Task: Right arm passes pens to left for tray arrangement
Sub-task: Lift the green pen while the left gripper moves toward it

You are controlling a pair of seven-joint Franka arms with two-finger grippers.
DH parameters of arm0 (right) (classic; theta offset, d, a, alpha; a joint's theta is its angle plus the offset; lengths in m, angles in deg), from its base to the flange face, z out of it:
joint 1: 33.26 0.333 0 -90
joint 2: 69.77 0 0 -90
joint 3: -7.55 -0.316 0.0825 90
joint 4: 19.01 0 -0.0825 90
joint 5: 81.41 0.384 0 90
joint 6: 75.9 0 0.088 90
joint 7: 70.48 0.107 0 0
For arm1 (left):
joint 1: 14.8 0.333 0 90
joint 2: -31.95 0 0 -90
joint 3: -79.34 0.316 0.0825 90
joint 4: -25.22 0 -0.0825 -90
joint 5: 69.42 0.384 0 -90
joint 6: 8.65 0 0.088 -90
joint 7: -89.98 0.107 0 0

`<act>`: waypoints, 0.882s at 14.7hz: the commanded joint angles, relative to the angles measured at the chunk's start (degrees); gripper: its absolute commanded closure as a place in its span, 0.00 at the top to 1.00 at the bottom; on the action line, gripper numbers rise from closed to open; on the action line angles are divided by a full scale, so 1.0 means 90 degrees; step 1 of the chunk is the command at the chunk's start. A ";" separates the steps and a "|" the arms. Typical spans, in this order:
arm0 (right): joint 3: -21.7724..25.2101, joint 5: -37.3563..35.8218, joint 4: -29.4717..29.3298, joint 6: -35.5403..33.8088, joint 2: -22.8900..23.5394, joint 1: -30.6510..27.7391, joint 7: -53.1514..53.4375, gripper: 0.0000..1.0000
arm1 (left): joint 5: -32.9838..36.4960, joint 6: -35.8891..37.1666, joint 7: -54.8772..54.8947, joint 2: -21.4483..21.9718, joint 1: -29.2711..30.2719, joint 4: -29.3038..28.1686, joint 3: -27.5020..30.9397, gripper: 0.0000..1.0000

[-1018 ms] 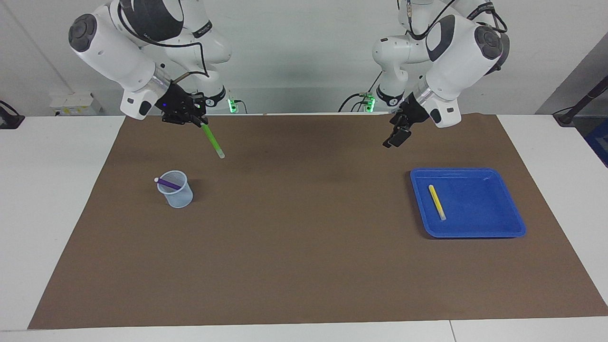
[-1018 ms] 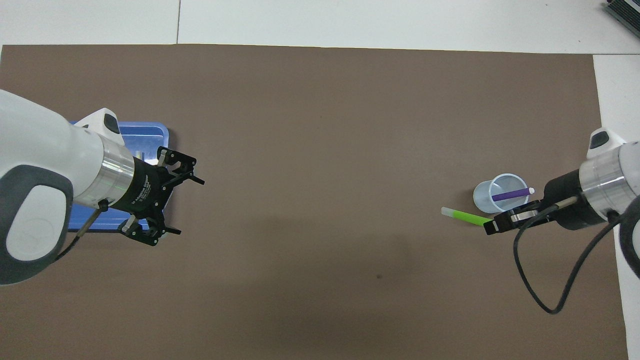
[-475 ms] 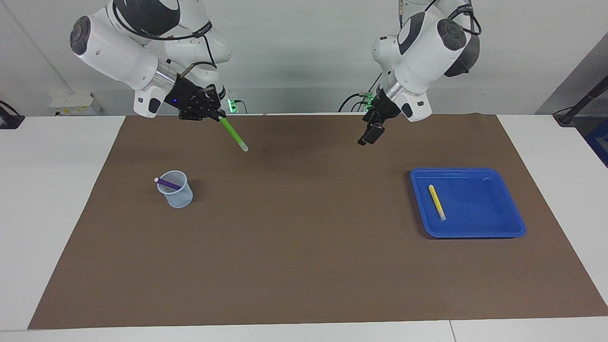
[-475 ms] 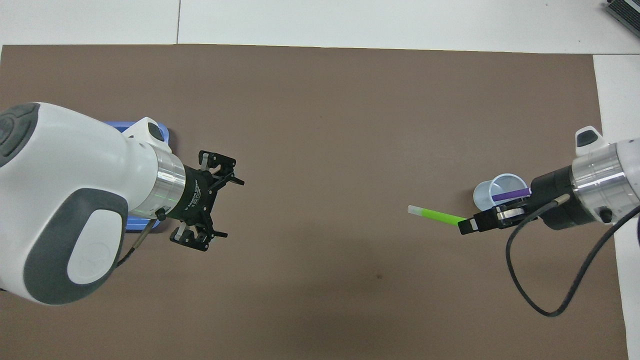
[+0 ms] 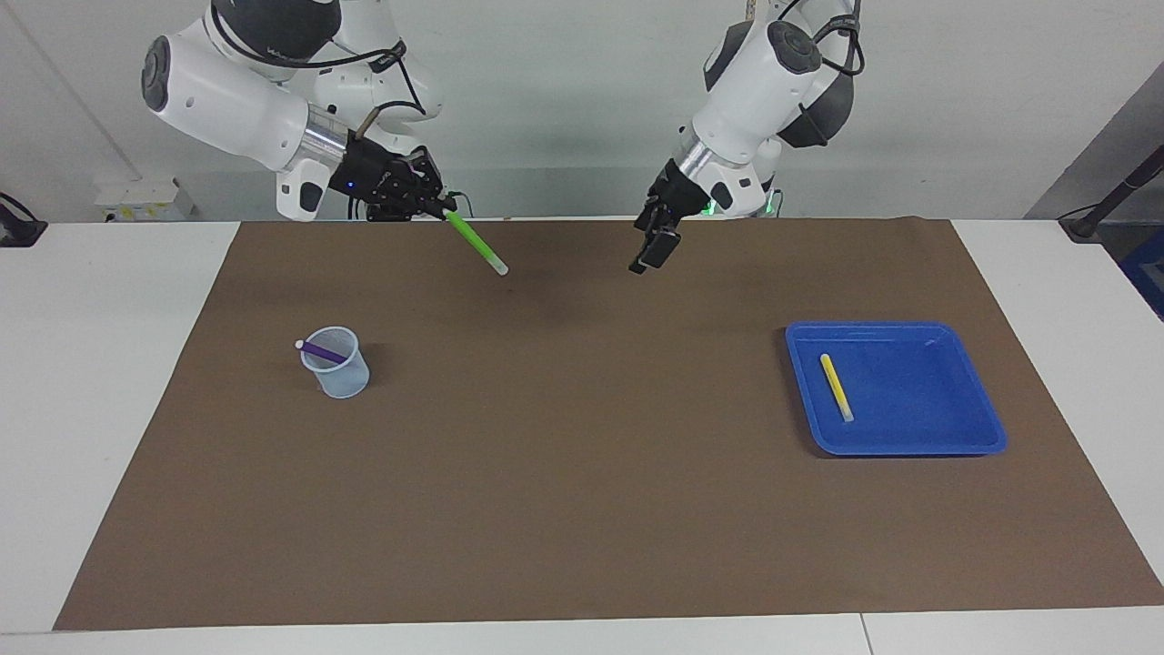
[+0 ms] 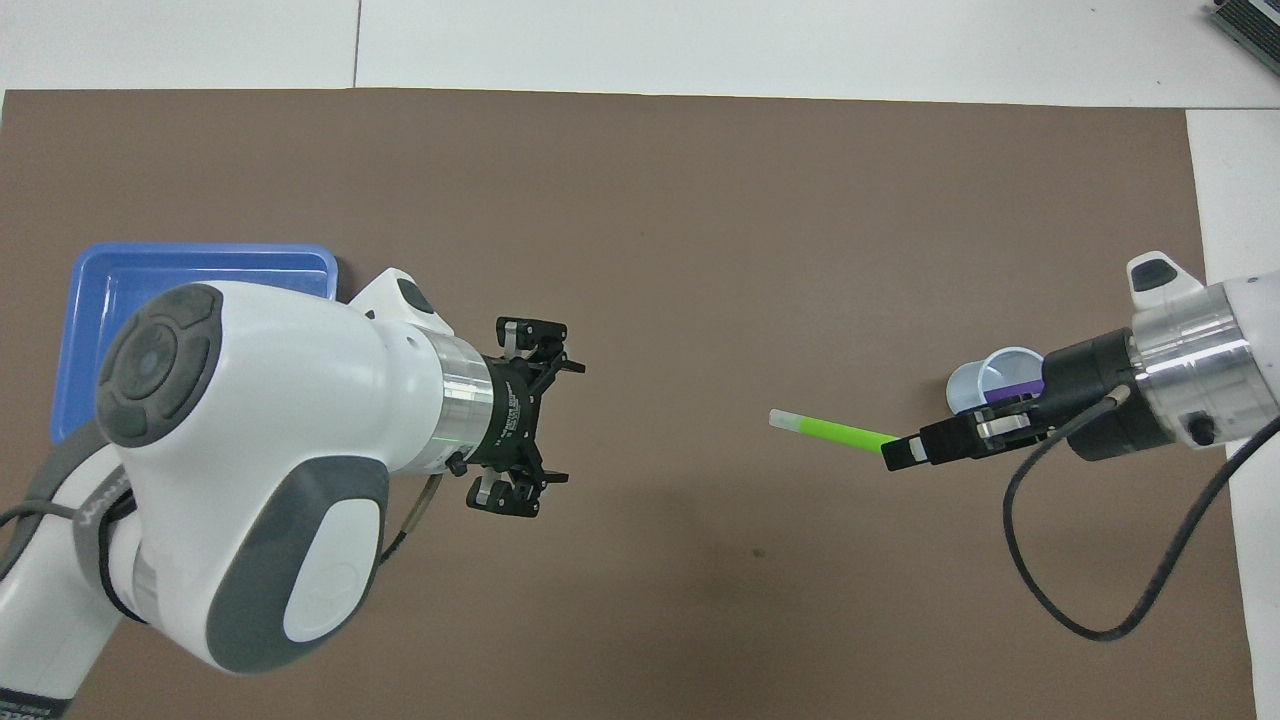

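Note:
My right gripper (image 5: 438,212) is shut on one end of the green pen (image 5: 476,243), which slants out over the brown mat toward my left gripper (image 5: 647,257). In the overhead view the green pen (image 6: 830,433) points its pale tip at my left gripper (image 6: 572,423), which is open and empty a short gap away. The yellow pen (image 5: 837,387) lies in the blue tray (image 5: 909,391) at the left arm's end. The purple pen (image 5: 318,350) leans in a translucent cup (image 5: 341,371) at the right arm's end. From overhead, my left arm covers part of the tray (image 6: 200,280).
A brown mat (image 5: 582,473) covers most of the white table. From overhead, the cup (image 6: 975,385) sits just under my right wrist, with a black cable (image 6: 1040,560) looping off the right arm.
Both grippers have moved toward the middle of the mat and closer together. The right one carried the green pen along. The left gripper has come away from over the tray.

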 commanded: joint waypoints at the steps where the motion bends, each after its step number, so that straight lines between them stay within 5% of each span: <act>1: -0.0025 0.0400 0.0058 -0.0073 -0.0081 0.0054 -0.0148 0.00 | -0.0209 -0.0523 -0.0467 0.0114 -0.0320 -0.0140 0.0089 1.00; 13: -0.0025 0.1475 0.0351 0.0005 -0.0237 0.0357 -0.0822 0.00 | -0.0356 -0.1218 -0.2275 -0.0120 -0.1101 0.0446 0.0070 0.91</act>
